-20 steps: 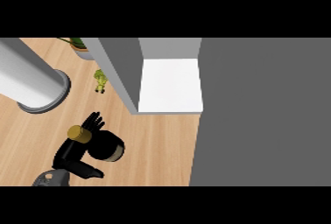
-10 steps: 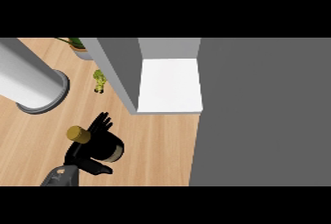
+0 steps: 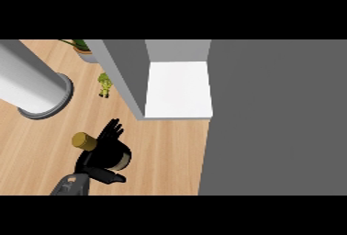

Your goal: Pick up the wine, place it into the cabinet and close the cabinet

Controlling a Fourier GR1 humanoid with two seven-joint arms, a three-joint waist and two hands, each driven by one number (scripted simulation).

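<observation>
The wine bottle stands on the wooden counter at lower left, a dark body with a gold cap. My left hand is against the bottle's left side. Its fingers stretch almost straight past the far side and the thumb points right along the near side, so the hand is open around the bottle. The cabinet stands up and to the right, its white inside showing, with a grey panel along its left edge. My right hand is out of sight.
A wide grey surface fills the right side of the view. A tall white cylinder on a grey ring base rises at upper left. A small yellow-green object and a potted plant sit near the cabinet's left panel.
My left hand and forearm have shifted slightly right, closer onto the bottle, and the fingers have drawn together. The bottle's cap has stayed in place.
</observation>
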